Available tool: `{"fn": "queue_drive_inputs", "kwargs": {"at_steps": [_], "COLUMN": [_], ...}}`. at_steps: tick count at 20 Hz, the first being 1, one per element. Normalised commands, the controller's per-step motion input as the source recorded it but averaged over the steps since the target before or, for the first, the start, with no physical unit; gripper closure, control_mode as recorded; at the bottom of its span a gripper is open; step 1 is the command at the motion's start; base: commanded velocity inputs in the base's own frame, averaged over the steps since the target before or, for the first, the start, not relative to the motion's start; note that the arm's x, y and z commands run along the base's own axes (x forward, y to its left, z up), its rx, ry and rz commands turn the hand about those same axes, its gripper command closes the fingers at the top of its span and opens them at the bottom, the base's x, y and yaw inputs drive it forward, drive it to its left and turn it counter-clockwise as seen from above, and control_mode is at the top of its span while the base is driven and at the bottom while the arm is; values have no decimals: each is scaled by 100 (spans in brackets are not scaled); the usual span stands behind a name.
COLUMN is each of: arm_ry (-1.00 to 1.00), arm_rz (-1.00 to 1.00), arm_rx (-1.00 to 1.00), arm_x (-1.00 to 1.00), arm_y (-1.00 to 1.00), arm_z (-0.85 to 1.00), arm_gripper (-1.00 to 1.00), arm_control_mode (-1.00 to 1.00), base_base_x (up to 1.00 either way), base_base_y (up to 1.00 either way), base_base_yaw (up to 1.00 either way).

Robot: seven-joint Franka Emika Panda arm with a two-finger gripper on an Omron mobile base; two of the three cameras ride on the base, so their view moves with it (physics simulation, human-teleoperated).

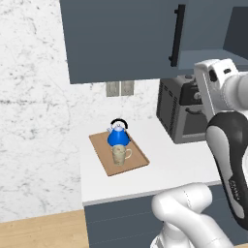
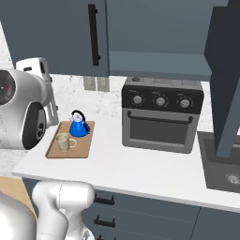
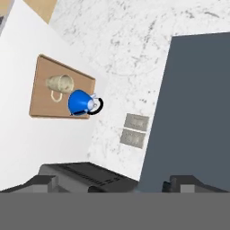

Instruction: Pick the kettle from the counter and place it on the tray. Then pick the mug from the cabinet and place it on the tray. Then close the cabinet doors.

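The blue kettle (image 1: 118,136) and the beige mug (image 1: 120,155) both stand on the wooden tray (image 1: 138,160), the mug in front of the kettle, on the white counter (image 1: 179,169). From the right they show as kettle (image 2: 78,126), mug (image 2: 63,141) and tray (image 2: 82,147). My gripper (image 3: 116,185) is open and empty, its fingertips (image 3: 42,183) far apart. It is raised high beside the cabinet (image 2: 154,33) and well away from the tray (image 3: 40,101). The left cabinet door (image 2: 51,33) lies flat across the front. The right door (image 2: 227,79) stands swung out into the room.
A grey toaster oven (image 2: 161,117) sits on the counter right of the tray, under the cabinet. A dark sink (image 2: 225,173) lies at the far right. Wall outlets (image 1: 119,88) are on the marble backsplash. The open right door juts out over the sink.
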Motion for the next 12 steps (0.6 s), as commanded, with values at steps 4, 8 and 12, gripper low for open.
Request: {"fn": "queue_drive_inputs", "kwargs": {"at_steps": [4,8,12], "arm_ry": [0,-3,0], "arm_rz": [-26,-34,-32], "arm_rx": [0,1,6], "arm_x": [-32,-13,0], "arm_y": [-61,-83,-96], "arm_z": [0,0,0], "arm_gripper": [-100,-100,-100], "arm_control_mode": [-100,-100,-100], "base_base_x": [0,0,0], "base_base_y": [0,0,0], "base_base_yaw": [0,0,0]}}
